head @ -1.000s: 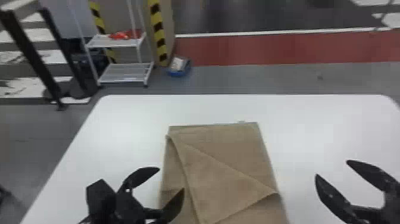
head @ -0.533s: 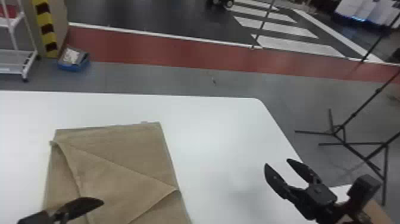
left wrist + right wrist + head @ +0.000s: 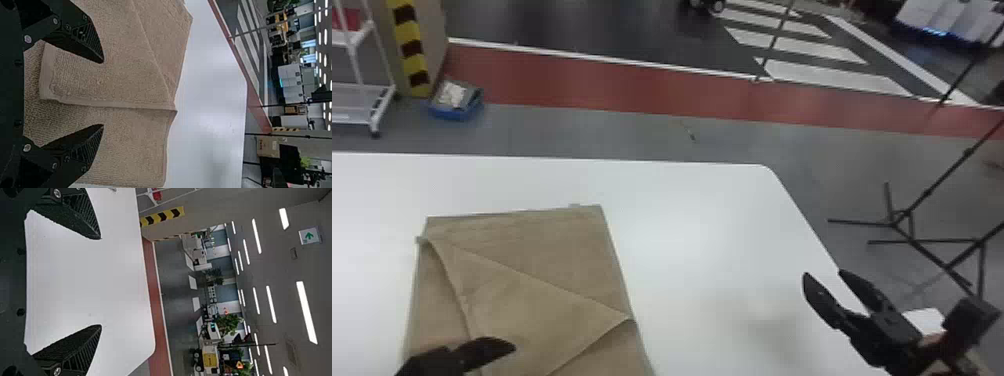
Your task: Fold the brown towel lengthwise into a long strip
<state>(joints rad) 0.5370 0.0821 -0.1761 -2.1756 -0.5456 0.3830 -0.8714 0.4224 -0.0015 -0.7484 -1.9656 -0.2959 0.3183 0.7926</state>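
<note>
The brown towel [image 3: 532,260] lies on the white table with a triangular flap folded over its top, the flap's tip at the towel's right edge. My left gripper [image 3: 482,350] is over the towel's near left part. In the left wrist view, my left gripper [image 3: 102,93] stands open above the towel [image 3: 129,78], with its fingers well apart. Off to the towel's right, my right gripper [image 3: 824,275] is near the table's right edge. The right wrist view has my right gripper [image 3: 100,282] open, with the tabletop behind its fingers.
The table's [image 3: 712,225] far right corner is rounded. Black stand legs [image 3: 907,220] stand on the floor beyond its right side. At the back left are a white shelf cart [image 3: 357,102] and a blue bin [image 3: 456,102] on the floor.
The head view has swung to the right, so the towel and table show farther left and the stands have come in. The towel's fold looks the same, and both grippers remain off the cloth's edges.
</note>
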